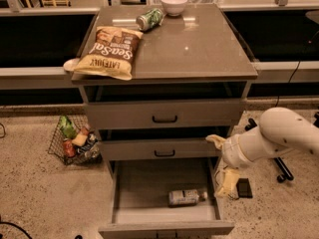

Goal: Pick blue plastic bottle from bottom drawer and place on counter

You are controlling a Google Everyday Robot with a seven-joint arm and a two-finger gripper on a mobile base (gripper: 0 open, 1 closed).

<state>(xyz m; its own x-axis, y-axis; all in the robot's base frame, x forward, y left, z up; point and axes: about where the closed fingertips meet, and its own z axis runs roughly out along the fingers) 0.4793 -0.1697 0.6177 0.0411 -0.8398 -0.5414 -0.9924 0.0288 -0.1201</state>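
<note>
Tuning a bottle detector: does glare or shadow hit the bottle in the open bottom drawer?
Camera view: warm, dim light; the blue plastic bottle lies in soft shade in the bottom drawer, without glare. Camera view: small bright reflections on the counter; the gripper hangs just right of the drawer.

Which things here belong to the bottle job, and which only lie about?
For the job: bottle, lying in the open bottom drawer; counter; claw, low beside the drawer's right side.
Lying about: chip bag, can and bowl on the counter; basket on the floor.
</note>
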